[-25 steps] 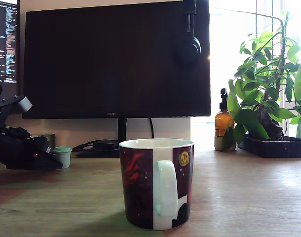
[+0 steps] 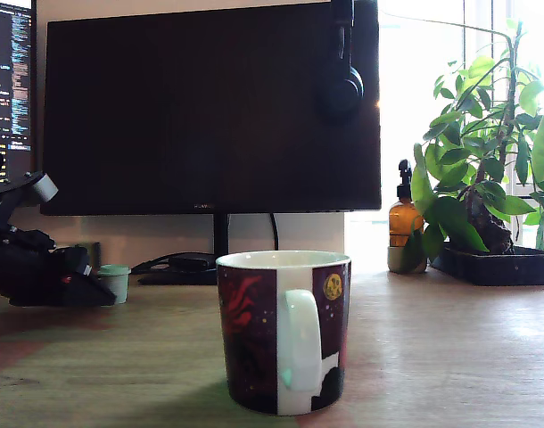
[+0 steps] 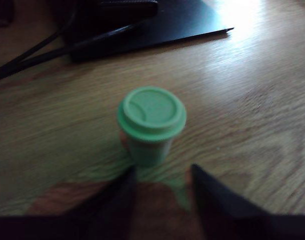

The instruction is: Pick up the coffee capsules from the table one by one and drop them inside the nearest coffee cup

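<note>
Your surface (image 2: 450, 348) is light grainy wood with lots of bare room around the mug. The glossy red-and-black coffee cup (image 2: 284, 330) stands upright up front, white handle facing the camera. Way off at the exterior view's left sits your tool (image 3: 160, 172), released, its dark tapered fingers (image 3: 212, 195) spread and apart from the capsule. The small mint-green capsule (image 3: 151, 125) stands wide rim up just ahead of them, near the monitor's flat base (image 3: 157, 22).
</note>
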Robot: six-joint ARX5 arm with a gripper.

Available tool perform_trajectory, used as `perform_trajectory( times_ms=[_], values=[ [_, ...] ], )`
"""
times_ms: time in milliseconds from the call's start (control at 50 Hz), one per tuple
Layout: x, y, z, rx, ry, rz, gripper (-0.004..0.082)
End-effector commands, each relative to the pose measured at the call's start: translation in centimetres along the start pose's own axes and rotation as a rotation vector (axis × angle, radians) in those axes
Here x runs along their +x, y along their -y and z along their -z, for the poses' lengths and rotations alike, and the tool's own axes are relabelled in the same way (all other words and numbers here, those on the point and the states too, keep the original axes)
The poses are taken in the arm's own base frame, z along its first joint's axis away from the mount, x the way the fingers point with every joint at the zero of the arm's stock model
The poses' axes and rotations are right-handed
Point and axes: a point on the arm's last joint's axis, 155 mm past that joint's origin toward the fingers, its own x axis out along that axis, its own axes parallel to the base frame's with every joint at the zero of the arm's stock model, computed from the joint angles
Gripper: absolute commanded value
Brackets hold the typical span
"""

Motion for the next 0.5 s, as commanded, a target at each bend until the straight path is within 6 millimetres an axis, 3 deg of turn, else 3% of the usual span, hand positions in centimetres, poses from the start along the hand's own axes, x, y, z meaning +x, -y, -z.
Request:
perform_trajectory(
  times_ms=[0, 260, 480],
  values=[
    [-0.5, 0.2, -0.6, 0.005, 0.017, -0.001, 0.0551],
    [-1.4, 0.3, 0.1, 0.018, 0.040, -0.027, 0.0551],
    [-1.7, 0.4, -0.7, 0.044, 0.089, -0.036, 0.0555]
  ],
)
